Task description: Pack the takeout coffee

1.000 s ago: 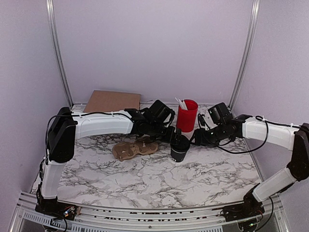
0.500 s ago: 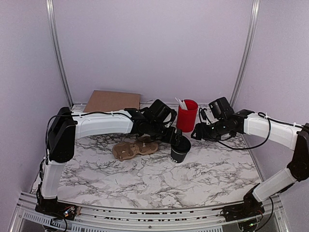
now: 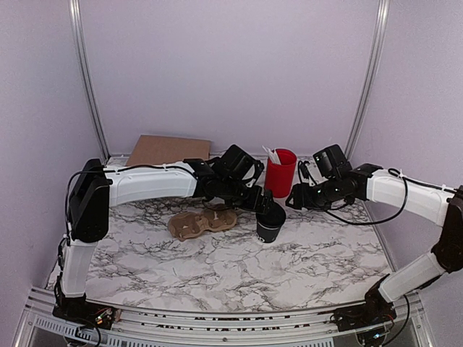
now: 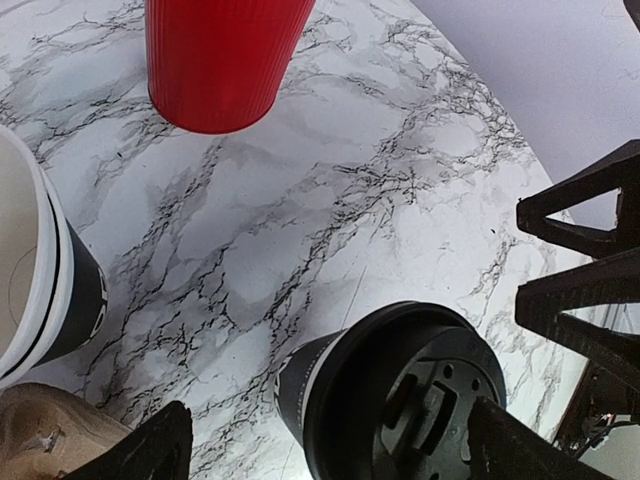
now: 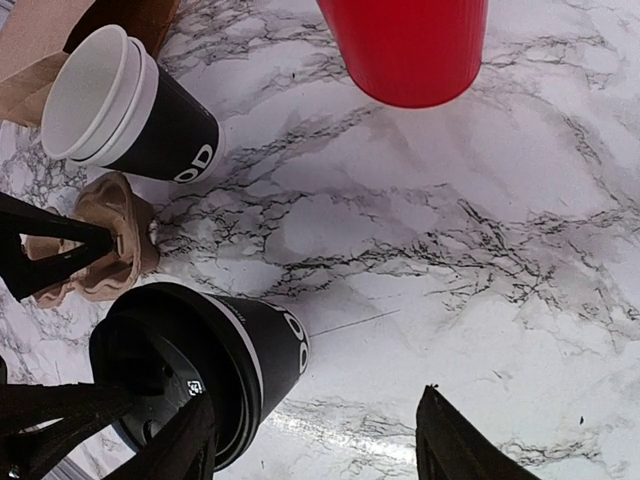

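Observation:
The takeout coffee, a black cup with white lettering and a black lid, stands upright on the marble table. My left gripper hangs just above it and is open. In the left wrist view the lid lies between the two fingers, with a gap on its left side. My right gripper is open to the right of the cup, holding nothing. In the right wrist view the cup sits at its left finger, and bare table lies between the fingers.
A red cup with utensils stands just behind the coffee. A stack of lidless black cups and a cardboard carrier lie to the left. A brown paper bag lies flat at the back left.
My right gripper has drawn back up and away from the coffee cup's side. The left gripper has stayed over the lid, and the cup has not moved.

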Robot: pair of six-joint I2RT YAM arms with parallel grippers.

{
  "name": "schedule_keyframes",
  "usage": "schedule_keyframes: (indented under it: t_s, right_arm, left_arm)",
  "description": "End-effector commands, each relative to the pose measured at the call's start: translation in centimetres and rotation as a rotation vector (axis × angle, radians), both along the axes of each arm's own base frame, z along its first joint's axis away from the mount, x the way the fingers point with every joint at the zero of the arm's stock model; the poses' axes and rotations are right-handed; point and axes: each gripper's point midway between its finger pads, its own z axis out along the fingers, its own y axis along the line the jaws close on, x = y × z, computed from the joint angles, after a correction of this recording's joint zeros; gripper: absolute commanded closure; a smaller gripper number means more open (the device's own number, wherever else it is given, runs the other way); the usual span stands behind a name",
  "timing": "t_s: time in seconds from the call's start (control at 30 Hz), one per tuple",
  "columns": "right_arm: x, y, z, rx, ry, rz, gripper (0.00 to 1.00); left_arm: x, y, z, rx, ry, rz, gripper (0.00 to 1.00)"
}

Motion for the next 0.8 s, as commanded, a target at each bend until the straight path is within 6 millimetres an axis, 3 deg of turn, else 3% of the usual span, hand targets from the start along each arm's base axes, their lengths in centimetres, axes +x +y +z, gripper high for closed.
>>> schedule_keyframes:
  t_s: [0.0, 0.13, 0.37, 0.77]
  right_arm:
    - [0.2, 1.0, 2.3, 0.023, -0.054, 0.036, 0.34]
    - [0.0, 1.5, 2.5, 0.025, -0.059, 0.053, 0.34]
    - [0.0, 2.3, 3.3, -0.015, -0.087, 0.076, 0.34]
    - [-0.5, 3.1, 0.7, -0.088, -0.035, 0.100, 0.35]
  left_arm:
    - [0.3, 0.3, 2.9, -0.069, -0.011, 0.010, 0.03]
    - [0.7, 1.1, 3.5, -0.078, -0.015, 0.047, 0.03]
    - [1.9, 4.7, 2.7, -0.091, 0.022, 0.151, 0.09]
    - [1.4, 3.7, 0.7, -0.107, 0.101, 0.113, 0.17]
